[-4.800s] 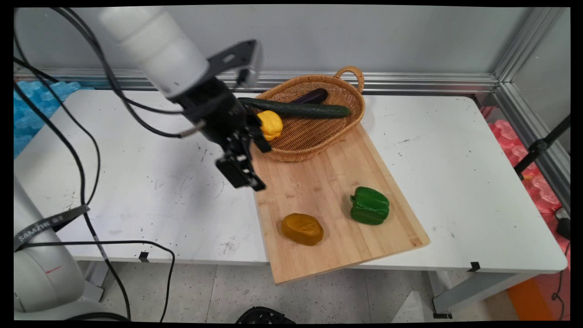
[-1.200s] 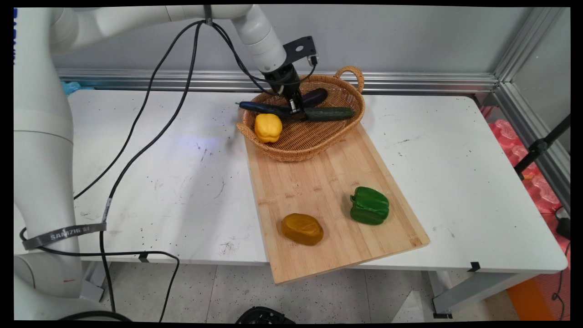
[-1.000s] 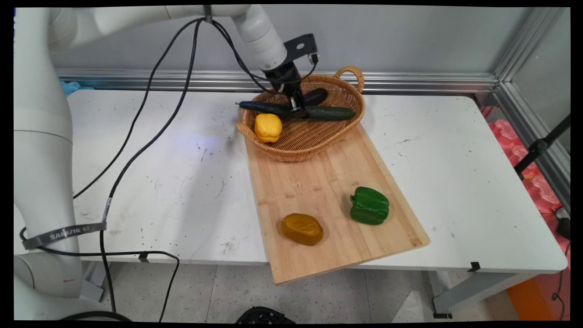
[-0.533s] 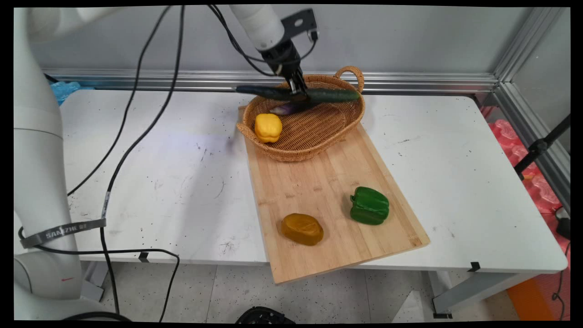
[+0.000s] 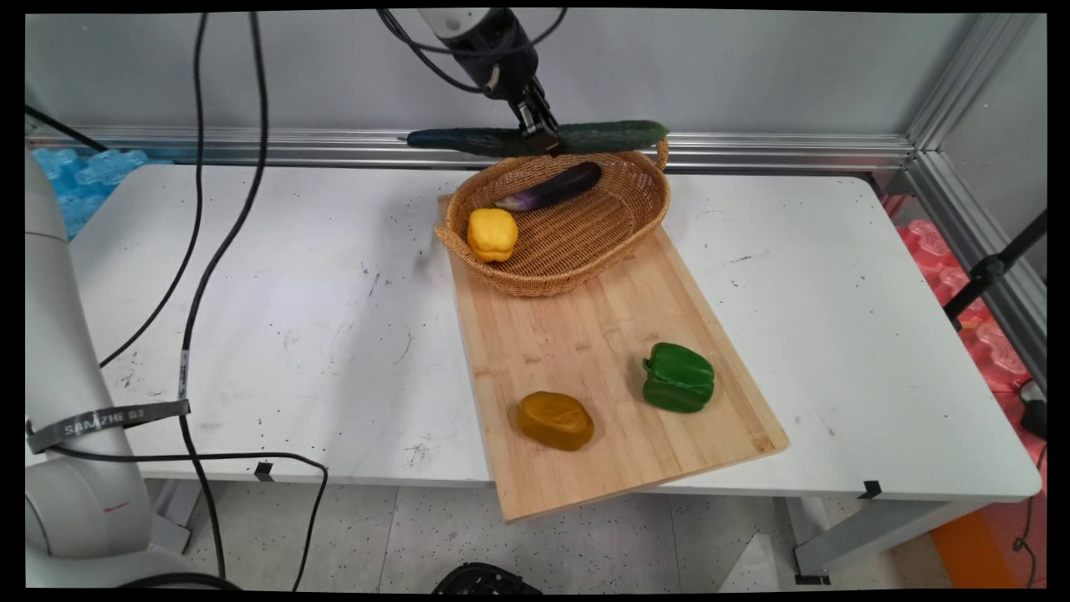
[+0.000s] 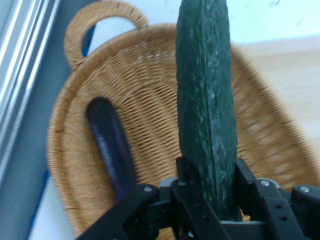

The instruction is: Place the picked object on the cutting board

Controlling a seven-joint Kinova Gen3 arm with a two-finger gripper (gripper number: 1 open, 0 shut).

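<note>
My gripper [image 5: 542, 138] is shut on a long dark green cucumber [image 5: 602, 136] near its middle, and holds it level in the air above the wicker basket [image 5: 585, 251]. In the hand view the cucumber [image 6: 207, 110] runs up between my fingers [image 6: 186, 172], with the basket [image 6: 150, 100] below it. A purple eggplant [image 5: 552, 186] lies in the back of the basket, dark in the hand view [image 6: 112, 145]. At the basket's left end sits a yellow bell pepper [image 5: 491, 234].
The basket stands on the far end of a wooden cutting board [image 5: 602, 351]. A green bell pepper [image 5: 678, 378] and an orange-brown potato [image 5: 554, 420] lie on the board's near half. Black cables [image 5: 192, 276] hang over the white table [image 5: 292, 334] at the left.
My gripper went into the basket, shut on the cucumber and has lifted it up out of the basket. The eggplant beneath it is now uncovered and has stayed where it was.
</note>
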